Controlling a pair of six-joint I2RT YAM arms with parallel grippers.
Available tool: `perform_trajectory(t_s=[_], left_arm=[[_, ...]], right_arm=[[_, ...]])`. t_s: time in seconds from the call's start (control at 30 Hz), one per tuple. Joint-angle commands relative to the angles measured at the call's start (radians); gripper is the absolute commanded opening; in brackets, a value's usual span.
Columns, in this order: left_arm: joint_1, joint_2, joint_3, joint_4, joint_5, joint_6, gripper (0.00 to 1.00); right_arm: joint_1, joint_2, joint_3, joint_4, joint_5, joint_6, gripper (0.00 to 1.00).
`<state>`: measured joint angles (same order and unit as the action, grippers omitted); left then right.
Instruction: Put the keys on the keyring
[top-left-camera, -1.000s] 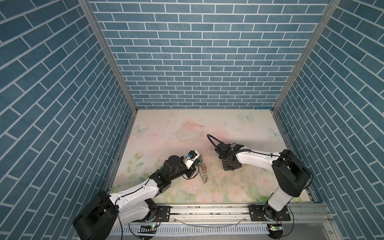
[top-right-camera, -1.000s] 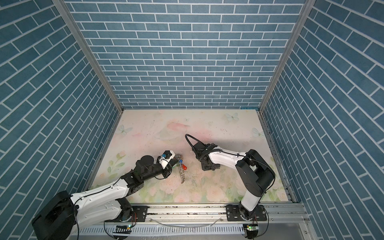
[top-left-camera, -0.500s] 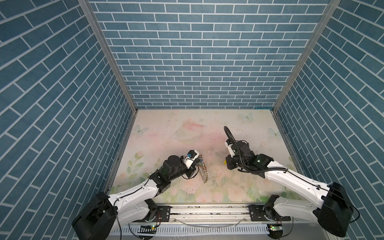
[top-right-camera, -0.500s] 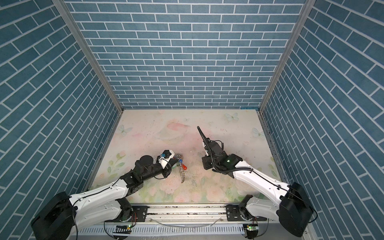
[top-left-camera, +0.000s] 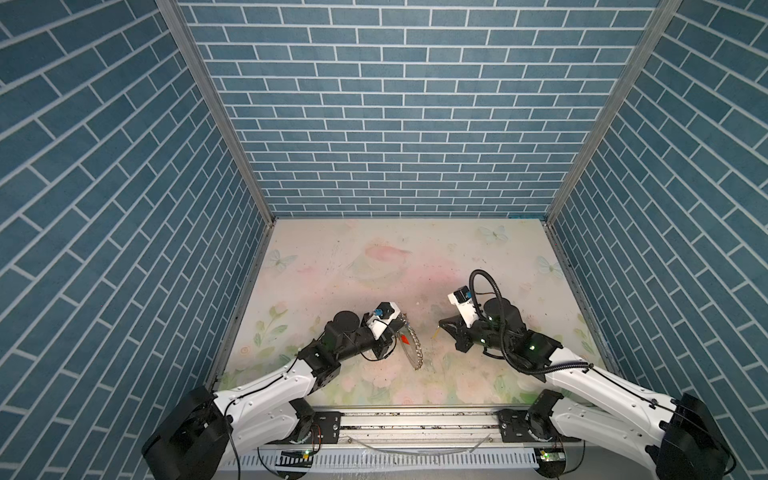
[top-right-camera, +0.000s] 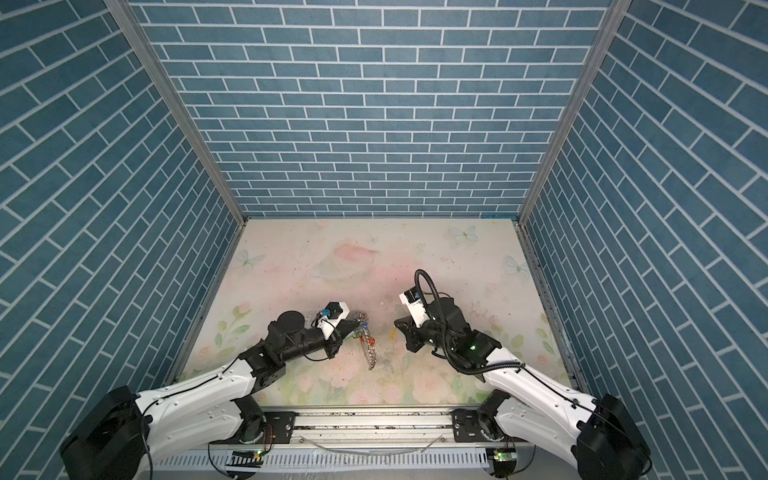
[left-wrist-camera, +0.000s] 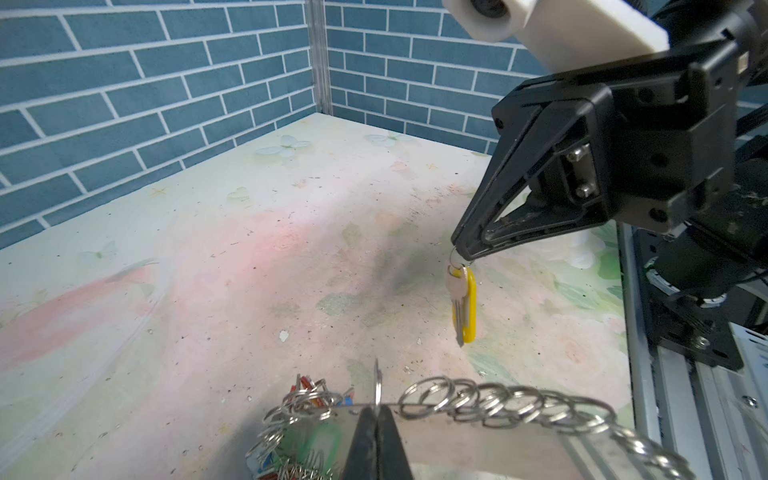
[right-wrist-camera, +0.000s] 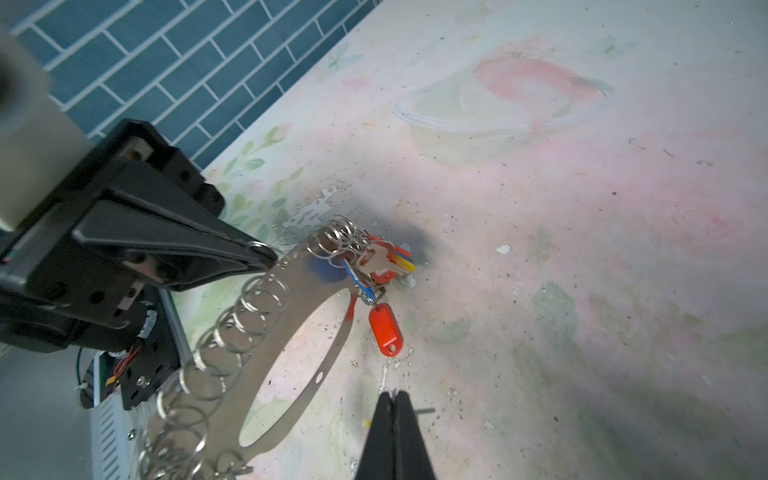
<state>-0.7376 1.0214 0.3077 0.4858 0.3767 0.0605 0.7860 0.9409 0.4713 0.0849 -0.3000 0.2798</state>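
The keyring (top-left-camera: 412, 349) (top-right-camera: 370, 353), a flat grey oval plate (right-wrist-camera: 299, 286) rimmed with silver wire rings, is held on edge above the mat. My left gripper (top-left-camera: 397, 330) (left-wrist-camera: 377, 409) is shut on one wire ring (left-wrist-camera: 377, 386) at the plate's rim. The keys (left-wrist-camera: 465, 303), a small metal key on a yellow tag, hang by their small ring from my right gripper (left-wrist-camera: 459, 249) (top-left-camera: 440, 328) (top-right-camera: 395, 326), which is shut. They hang a short way right of the keyring, apart from it. In the right wrist view only a yellow speck (right-wrist-camera: 365, 423) shows beside the shut right gripper (right-wrist-camera: 395, 395).
A bunch of red (right-wrist-camera: 386, 330), blue, green and yellow tagged keys hangs from rings at the keyring's far end. Blue brick walls enclose the floral mat (top-left-camera: 374, 257) on three sides. A metal rail (top-left-camera: 415, 432) runs along the front edge.
The right arm's rear links swung out to the front right while its gripper turned and edged left toward the keyring. The left arm and keyring have moved only slightly.
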Motion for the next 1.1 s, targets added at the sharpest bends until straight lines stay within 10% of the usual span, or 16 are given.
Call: perform_trajectory(t_s=[0.0,0.57,1.07], left_arm=[[0.001,-0.002,0.005,0.072,0.067,0.013,0.0],[-0.013,0.067,-0.108,0.36,0.248,0.114,0.0],[-0.107,0.073,-0.093,0.244,0.201,0.3,0.0]], right_arm=[[-0.002,-0.042,-0.055,0.182,-0.079,-0.055,0.0],[-0.002,-0.035,-0.135,0.343,-0.347,-0.317,0.0],[-0.001,0.049,-0.106,0.277,-0.502,-0.355,0.0]])
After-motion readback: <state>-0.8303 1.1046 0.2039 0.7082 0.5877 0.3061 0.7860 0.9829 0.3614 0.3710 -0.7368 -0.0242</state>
